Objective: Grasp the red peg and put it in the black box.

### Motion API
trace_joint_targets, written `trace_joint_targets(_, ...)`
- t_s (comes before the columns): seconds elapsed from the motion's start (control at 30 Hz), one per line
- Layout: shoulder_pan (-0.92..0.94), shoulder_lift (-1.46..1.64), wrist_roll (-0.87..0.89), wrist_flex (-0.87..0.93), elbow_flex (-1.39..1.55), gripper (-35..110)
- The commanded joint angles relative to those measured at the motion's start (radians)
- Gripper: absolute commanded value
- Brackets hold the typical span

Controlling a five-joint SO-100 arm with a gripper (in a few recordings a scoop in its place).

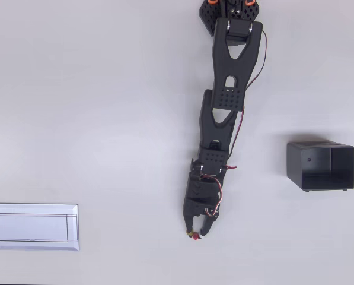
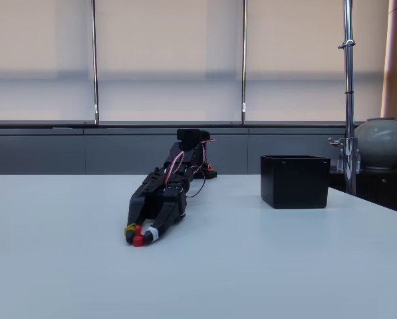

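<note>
The arm stretches low across the table, with my gripper [image 1: 196,233] [image 2: 139,234] down at the tabletop. The tiny red peg [image 1: 195,236] [image 2: 137,236] sits between its fingertips; both tips press against it, so the gripper is shut on the peg, which rests at table level. In the fixed view one tip carries a yellow pad, the other a white one. The black box [image 1: 295,163] [image 2: 294,181] stands open-topped and empty, well off to the right of the gripper in both views, and farther back in the fixed view.
A flat white rectangular tray [image 1: 33,227] lies at the left edge of the overhead view, level with the gripper. The arm's base [image 1: 230,12] is at the top. Bare white table lies between the gripper and the box.
</note>
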Motion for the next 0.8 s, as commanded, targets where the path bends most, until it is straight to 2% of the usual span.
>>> trace_joint_targets(0.0, 0.009, -0.002, -0.032, 0.015, 0.043, 0)
trace_joint_targets(0.23, 0.009, -0.041, -0.032, 0.095, 0.029, 0)
trace_joint_targets(0.47, 0.005, -0.25, -0.044, 0.114, -0.242, 0)
trace_joint_targets(0.7, 0.003, -0.388, -0.058, -0.003, -0.469, 0)
trace_joint_targets(0.77, 0.0, -0.454, -0.069, -0.087, -0.586, 0)
